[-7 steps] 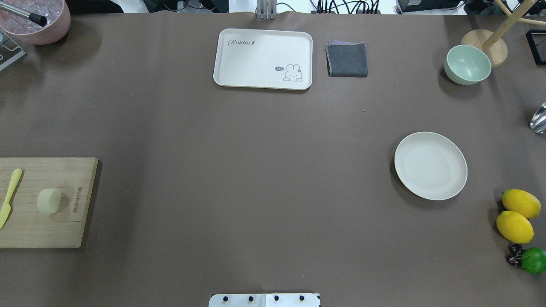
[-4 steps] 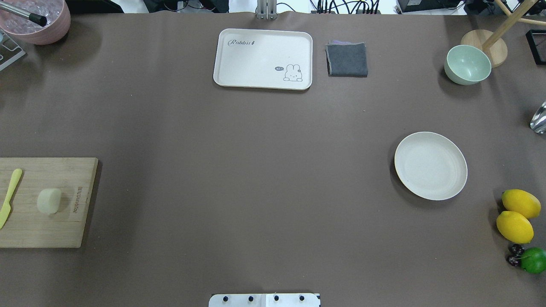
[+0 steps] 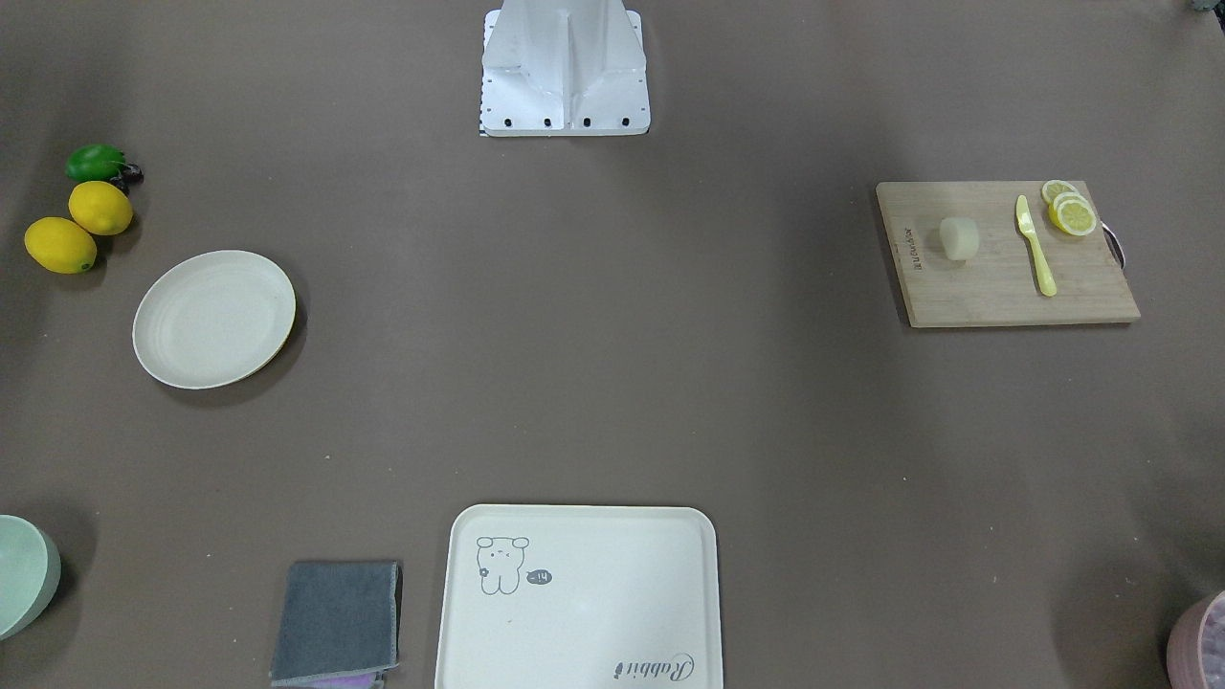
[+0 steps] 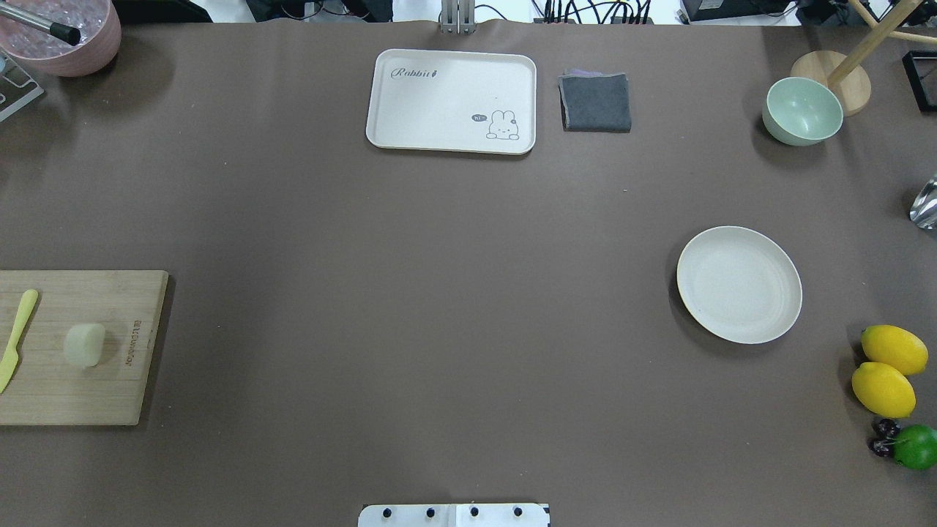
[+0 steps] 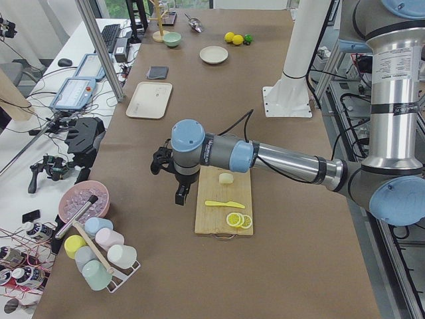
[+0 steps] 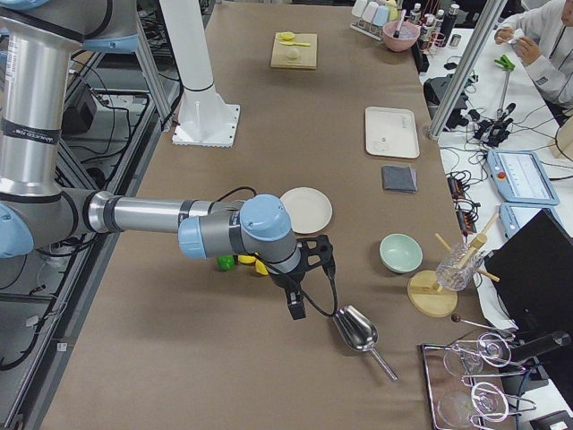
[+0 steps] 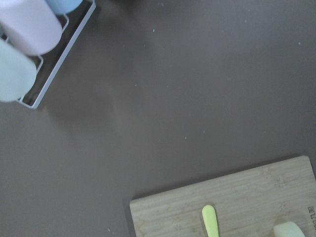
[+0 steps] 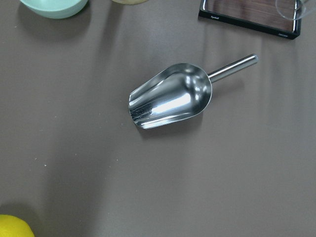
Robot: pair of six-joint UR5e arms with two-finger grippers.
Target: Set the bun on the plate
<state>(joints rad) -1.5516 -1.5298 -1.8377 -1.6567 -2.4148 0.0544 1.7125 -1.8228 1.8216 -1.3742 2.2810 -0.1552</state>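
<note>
The bun (image 4: 84, 345) is a small pale lump lying on a wooden cutting board (image 4: 110, 395) at the table's left edge; it also shows at the bottom of the left wrist view (image 7: 289, 230). Far off on the right side sits the round cream plate (image 4: 738, 284), with nothing on it. The left gripper (image 5: 180, 193) shows only in the exterior left view, hanging just off the board's far edge, apart from the bun; I cannot tell whether it is open or shut. The right gripper (image 6: 295, 307) hangs near a metal scoop (image 8: 170, 102); its state also cannot be told.
A yellow knife (image 3: 1035, 246) and lemon slices (image 3: 1070, 211) share the board. A rabbit tray (image 4: 452, 101), grey cloth (image 4: 596, 102) and green bowl (image 4: 802, 110) line the far side. Two lemons (image 4: 888, 369) and a lime (image 4: 915, 446) lie beside the plate. A cup rack (image 5: 99, 258) stands at the left end.
</note>
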